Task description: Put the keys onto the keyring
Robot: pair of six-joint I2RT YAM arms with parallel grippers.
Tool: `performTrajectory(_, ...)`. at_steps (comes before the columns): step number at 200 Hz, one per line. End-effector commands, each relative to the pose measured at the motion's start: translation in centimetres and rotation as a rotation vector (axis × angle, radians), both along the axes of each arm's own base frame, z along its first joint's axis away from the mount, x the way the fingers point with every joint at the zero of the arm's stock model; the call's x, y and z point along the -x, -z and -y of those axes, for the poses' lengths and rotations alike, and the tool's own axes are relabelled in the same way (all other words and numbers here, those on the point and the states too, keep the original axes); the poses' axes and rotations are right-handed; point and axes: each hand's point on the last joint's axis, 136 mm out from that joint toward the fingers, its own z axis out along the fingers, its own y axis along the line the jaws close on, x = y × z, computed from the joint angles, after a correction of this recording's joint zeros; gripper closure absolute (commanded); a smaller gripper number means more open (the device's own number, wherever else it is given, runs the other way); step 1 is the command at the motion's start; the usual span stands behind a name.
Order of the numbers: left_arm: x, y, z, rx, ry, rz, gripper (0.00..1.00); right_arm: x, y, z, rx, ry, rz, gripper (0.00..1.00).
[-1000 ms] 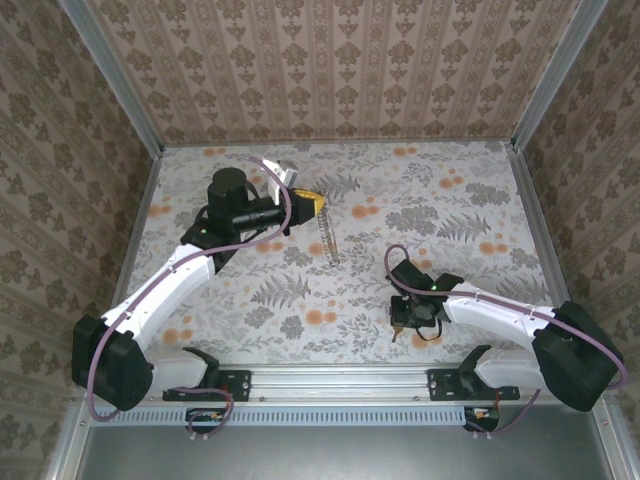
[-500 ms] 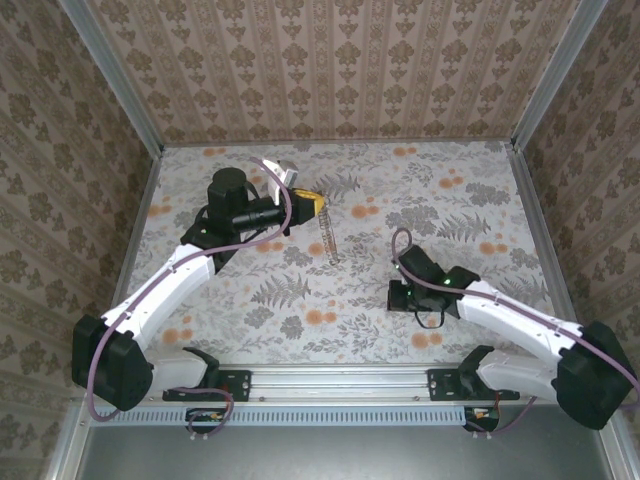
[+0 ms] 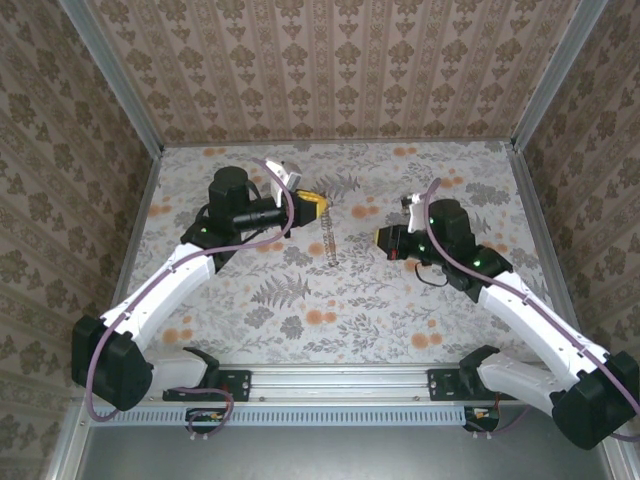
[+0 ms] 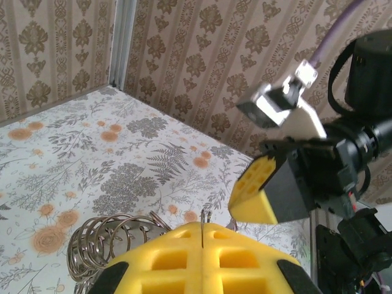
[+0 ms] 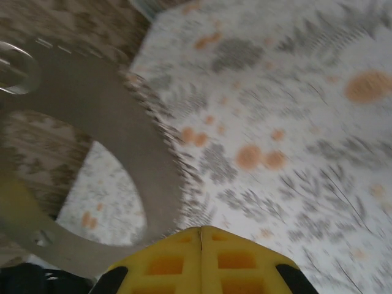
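Two grippers are facing each other over the table (image 3: 300, 300). Left gripper (image 3: 312, 205) is clamping the far end of the keyring (image 3: 329, 242), likely presenting it for threading. Right gripper (image 3: 382, 238) is hovering just right of the keyring, pads (image 5: 245, 263) pinching something thin. Blurred grey shape (image 5: 122, 153) is crossing its camera, possibly the key; cannot tell.
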Motion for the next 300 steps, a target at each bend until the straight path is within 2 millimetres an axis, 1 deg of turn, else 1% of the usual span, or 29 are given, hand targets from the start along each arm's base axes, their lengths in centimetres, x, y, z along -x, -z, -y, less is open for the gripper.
performTrajectory(1, 1.1, -3.3, 0.5, 0.047, 0.065, 0.106, 1.00, -0.1, -6.2, -1.9, -0.099, -0.145, 0.212, 1.00)
performTrajectory(20, 1.4, -3.8, 0.7, 0.055, 0.088, 0.111, 1.00, -0.1, -8.4, -2.3, -0.132, -0.195, 0.278, 1.00)
performTrajectory(42, 1.7, -4.3, 0.8, 0.062, 0.106, 0.121, 1.00, 0.1, -10.2, -2.6, -0.160, -0.241, 0.343, 1.00)
performTrajectory(76, 2.3, -4.8, 1.1, 0.065, 0.134, 0.122, 1.00, 0.6, -12.1, -3.1, -0.196, -0.294, 0.405, 1.00)
performTrajectory(113, 2.8, -5.0, 1.4, 0.054, 0.146, 0.129, 1.00, 1.0, -13.3, -3.4, -0.224, -0.329, 0.436, 1.00)
performTrajectory(150, 2.9, -4.9, 1.7, 0.048, 0.150, 0.124, 1.00, 0.9, -13.9, -3.7, -0.234, -0.341, 0.452, 1.00)
performTrajectory(196, 3.0, -5.0, 2.0, 0.044, 0.153, 0.120, 1.00, 0.6, -14.2, -4.1, -0.237, -0.344, 0.461, 1.00)
performTrajectory(259, 3.2, -5.1, 2.4, 0.044, 0.157, 0.121, 1.00, 0.5, -13.8, -5.7, -0.223, -0.381, 0.450, 1.00)
performTrajectory(300, 3.4, -5.1, 2.6, 0.044, 0.161, 0.120, 1.00, 0.3, -13.6, -6.0, -0.216, -0.380, 0.447, 1.00)
